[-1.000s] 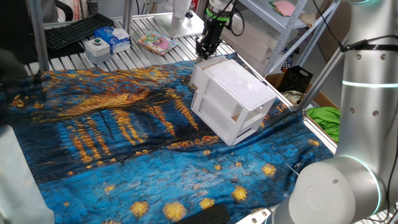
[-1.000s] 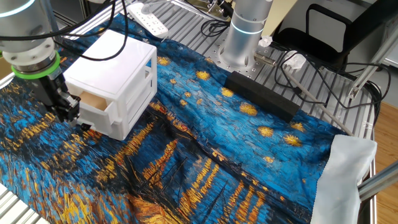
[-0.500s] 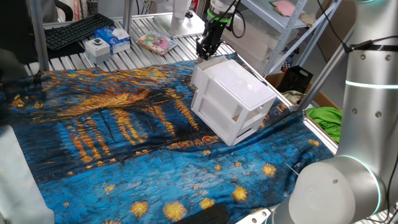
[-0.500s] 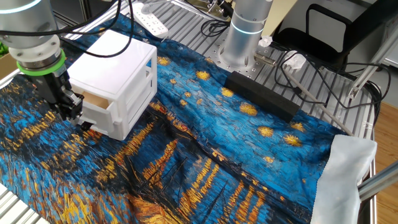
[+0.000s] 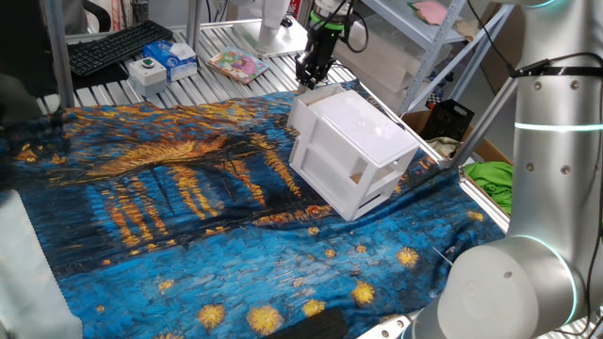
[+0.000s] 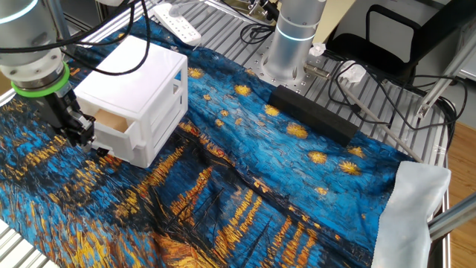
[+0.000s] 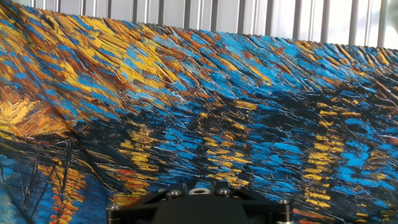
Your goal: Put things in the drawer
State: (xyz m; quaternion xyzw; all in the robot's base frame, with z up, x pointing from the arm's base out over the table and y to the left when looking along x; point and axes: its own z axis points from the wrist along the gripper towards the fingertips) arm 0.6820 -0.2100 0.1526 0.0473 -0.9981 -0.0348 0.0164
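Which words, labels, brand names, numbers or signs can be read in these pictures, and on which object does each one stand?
No text can be read in any view.
Blue box: it has print, too small and blurred to read.
Colourful packet: a printed pattern, no readable words.
Keyboard: key markings too small to read.
White cabinet, drawer, patterned cloth: no writing visible.

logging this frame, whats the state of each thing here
upper drawer: pulled partly out
tan block: lying inside the upper drawer
lower drawer: pushed in
white cabinet: upright on the cloth
gripper: pointing down in front of the upper drawer, holding nothing that shows; jaw opening not clear
painted cloth: spread over the table, wrinkled
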